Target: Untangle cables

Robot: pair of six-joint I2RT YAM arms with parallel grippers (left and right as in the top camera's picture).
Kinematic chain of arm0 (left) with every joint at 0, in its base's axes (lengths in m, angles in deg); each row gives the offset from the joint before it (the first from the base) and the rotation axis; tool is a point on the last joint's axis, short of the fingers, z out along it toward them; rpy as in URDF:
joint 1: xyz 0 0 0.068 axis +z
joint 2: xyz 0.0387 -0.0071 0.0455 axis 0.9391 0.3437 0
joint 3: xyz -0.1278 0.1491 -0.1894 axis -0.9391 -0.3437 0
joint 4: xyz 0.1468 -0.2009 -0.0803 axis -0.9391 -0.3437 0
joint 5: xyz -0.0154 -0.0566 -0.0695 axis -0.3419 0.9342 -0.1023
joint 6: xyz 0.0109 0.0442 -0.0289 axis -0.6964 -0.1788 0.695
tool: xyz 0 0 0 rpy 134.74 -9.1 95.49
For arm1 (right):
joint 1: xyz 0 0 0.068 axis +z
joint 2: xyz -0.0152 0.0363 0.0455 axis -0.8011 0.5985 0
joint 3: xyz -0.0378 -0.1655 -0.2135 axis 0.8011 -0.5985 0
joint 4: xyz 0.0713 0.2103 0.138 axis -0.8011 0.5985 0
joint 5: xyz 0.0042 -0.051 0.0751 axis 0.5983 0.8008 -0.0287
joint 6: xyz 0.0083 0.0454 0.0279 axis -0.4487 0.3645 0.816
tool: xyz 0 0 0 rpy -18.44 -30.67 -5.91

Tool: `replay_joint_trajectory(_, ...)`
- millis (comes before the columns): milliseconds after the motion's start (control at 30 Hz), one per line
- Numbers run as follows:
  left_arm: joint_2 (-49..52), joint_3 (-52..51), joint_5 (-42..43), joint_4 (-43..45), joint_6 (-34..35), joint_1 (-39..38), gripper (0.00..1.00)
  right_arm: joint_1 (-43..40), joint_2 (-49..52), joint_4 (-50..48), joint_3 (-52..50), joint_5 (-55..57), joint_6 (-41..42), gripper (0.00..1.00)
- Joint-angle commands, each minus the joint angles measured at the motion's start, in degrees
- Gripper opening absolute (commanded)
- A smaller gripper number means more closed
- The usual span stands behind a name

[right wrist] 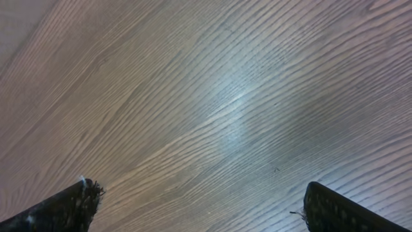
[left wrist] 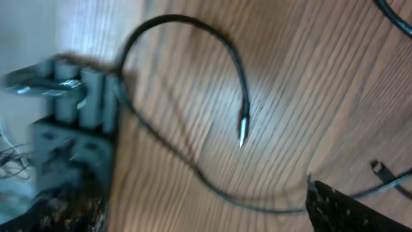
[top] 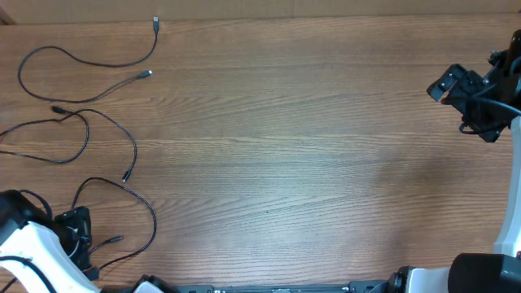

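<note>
Beside left tool (top: 77, 226), loose cables (left wrist: 242, 84), seemingly untouched, right tool (top: 456, 85) well apart

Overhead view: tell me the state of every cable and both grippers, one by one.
top cable: loose on the table, unheld, in an open curve.
middle cable: loose, unheld, wavy.
bottom cable: looped beside the left gripper, not gripped.
left gripper: open, empty.
right gripper: open, empty, over bare wood.
</note>
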Motion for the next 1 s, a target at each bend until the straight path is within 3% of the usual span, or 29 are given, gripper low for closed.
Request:
replay_joint_trajectory(0,-0.1,-3.7,1.5,3.1,-0.3,0.1,1.0,0.0,0.1,-0.3,0.5,0.3,-0.2,1.0)
replay_joint_trajectory(400,-0.1,-12.0,-1.1,9.0,0.3,0.1,0.96,0.0,0.1,-0.3,0.5,0.3,-0.2,1.0)
replay_joint_trajectory(467,-0.1,-12.6,-1.4,10.6,0.3,0.1,0.86,0.0,0.1,-0.3,0.5,0.3,-0.2,1.0)
replay_joint_trajectory(567,-0.1,-12.7,-1.7,11.8,-0.2,0.1,0.8,0.0,0.1,-0.3,0.5,0.3,-0.2,1.0)
replay_joint_trajectory(733,-0.1,-12.7,-1.9,14.1,-1.6,0.1,0.59,0.0,0.1,-0.3,0.5,0.3,-0.2,1.0)
replay_joint_trajectory(833,-0.1,-12.7,-1.9,15.5,-2.7,0.1,0.52,0.0,0.1,-0.3,0.5,0.3,-0.2,1.0)
replay_joint_trajectory(967,-0.1,-12.7,-1.9,16.5,-5.1,0.1,0.29,0.0,0.1,-0.3,0.5,0.3,-0.2,1.0)
